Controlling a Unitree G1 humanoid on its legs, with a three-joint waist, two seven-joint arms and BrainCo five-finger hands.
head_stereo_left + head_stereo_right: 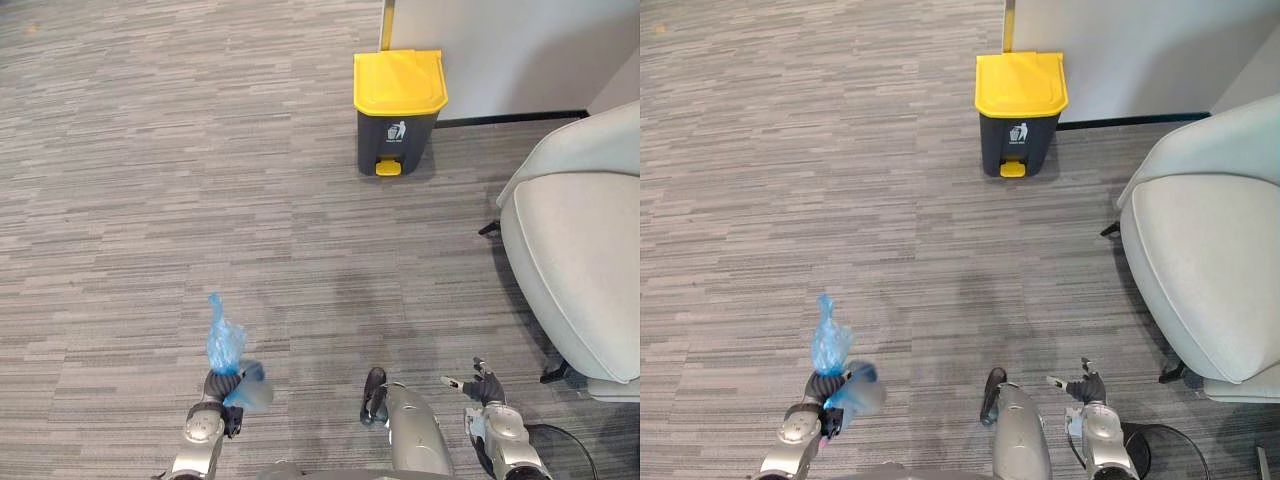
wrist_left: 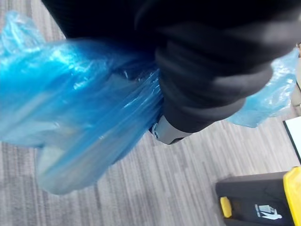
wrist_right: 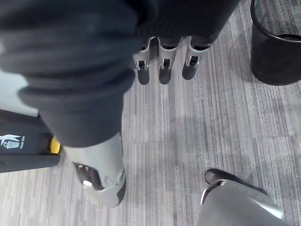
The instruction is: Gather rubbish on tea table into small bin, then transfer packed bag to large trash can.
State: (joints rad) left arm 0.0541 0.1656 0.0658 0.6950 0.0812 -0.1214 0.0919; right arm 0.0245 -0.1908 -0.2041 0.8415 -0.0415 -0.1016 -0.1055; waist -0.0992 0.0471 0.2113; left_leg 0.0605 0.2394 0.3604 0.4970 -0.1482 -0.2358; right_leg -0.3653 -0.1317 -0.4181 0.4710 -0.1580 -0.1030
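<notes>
L hand closed round the gathered neck of a blue plastic bag, held low over the grey carpet floor. Bag is thin, translucent and crinkled; its twisted top sticks up above the hand, and a soft bulge sits just beside the hand on the robot's R. R hand is low and holds nothing, fingers straight and relaxed. Large trash can, dark grey w/ closed yellow lid and yellow pedal, stands well ahead by the wall. Light grey armchair on the R. Black mesh bin is on the carpet in R wrist view.
</notes>
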